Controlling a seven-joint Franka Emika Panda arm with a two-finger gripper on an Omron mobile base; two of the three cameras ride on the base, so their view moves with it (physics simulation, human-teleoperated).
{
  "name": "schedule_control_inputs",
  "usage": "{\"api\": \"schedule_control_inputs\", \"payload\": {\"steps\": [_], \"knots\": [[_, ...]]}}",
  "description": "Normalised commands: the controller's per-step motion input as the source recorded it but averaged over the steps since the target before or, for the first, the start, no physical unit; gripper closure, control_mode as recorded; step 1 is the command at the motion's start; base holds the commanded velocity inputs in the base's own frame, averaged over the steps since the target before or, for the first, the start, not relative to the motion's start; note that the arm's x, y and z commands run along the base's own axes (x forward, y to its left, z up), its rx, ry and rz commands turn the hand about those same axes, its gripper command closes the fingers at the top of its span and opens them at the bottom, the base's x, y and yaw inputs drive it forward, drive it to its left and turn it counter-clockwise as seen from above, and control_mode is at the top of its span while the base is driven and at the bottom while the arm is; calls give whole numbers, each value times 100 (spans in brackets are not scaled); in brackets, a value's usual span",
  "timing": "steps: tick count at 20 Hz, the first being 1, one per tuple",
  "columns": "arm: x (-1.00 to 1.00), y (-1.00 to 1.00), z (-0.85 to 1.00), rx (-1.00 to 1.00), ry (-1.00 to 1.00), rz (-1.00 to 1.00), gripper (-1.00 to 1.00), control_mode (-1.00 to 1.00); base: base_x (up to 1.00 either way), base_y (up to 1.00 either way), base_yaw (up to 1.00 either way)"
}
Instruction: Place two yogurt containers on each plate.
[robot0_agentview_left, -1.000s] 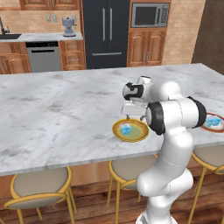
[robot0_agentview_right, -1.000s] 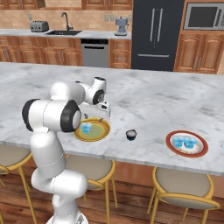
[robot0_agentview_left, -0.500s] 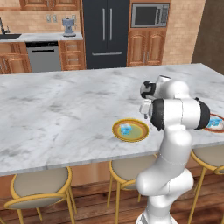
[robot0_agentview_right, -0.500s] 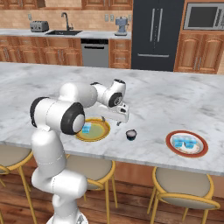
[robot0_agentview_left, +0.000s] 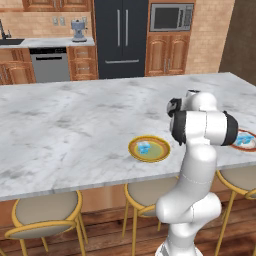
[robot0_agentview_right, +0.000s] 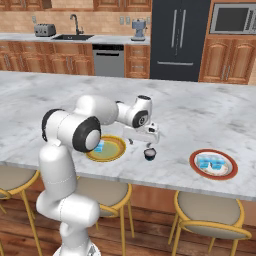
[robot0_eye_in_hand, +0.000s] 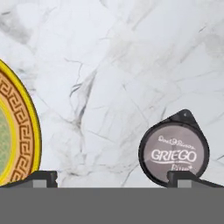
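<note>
My gripper (robot0_agentview_right: 150, 143) hangs open just above the dark round yogurt cup (robot0_agentview_right: 149, 154), which stands on the counter between the two plates. In the hand view the cup's dark grey "Griego" lid (robot0_eye_in_hand: 173, 152) lies by the right fingertip (robot0_eye_in_hand: 183, 177), off to the side of the gripper (robot0_eye_in_hand: 113, 179); nothing is between the fingers. The golden-yellow plate (robot0_agentview_right: 116, 151) (robot0_agentview_left: 160, 152) holds one pale-blue tub (robot0_agentview_right: 99, 146) (robot0_agentview_left: 144, 148); its rim (robot0_eye_in_hand: 26, 131) shows at the hand view's left. The red-orange plate (robot0_agentview_right: 230, 170) carries two pale-blue tubs (robot0_agentview_right: 210, 164).
A grey marble island counter (robot0_agentview_right: 200, 115) carries everything, with round stools (robot0_agentview_right: 210, 210) along its near edge. My own arm (robot0_agentview_left: 200, 127) covers part of the red-orange plate (robot0_agentview_left: 247, 145) in the left base view. Cabinets and a dark fridge (robot0_agentview_right: 180, 35) stand far behind.
The arm has swung from above the golden-yellow plate to the right, bringing the open gripper over the dark cup. The tubs and plates have stayed put.
</note>
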Motion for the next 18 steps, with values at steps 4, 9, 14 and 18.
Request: {"api": "schedule_control_inputs", "payload": {"steps": [4,9,14,18], "knots": [[0,-21,-6,-7,-12,0,-100,-100,0,0,0],[0,-31,-14,-4,-4,-3,-100,-100,0,0,0],[0,-36,-14,0,0,-2,-100,-100,0,0,0],[0,-24,0,0,0,0,-100,-100,0,0,0]]}}
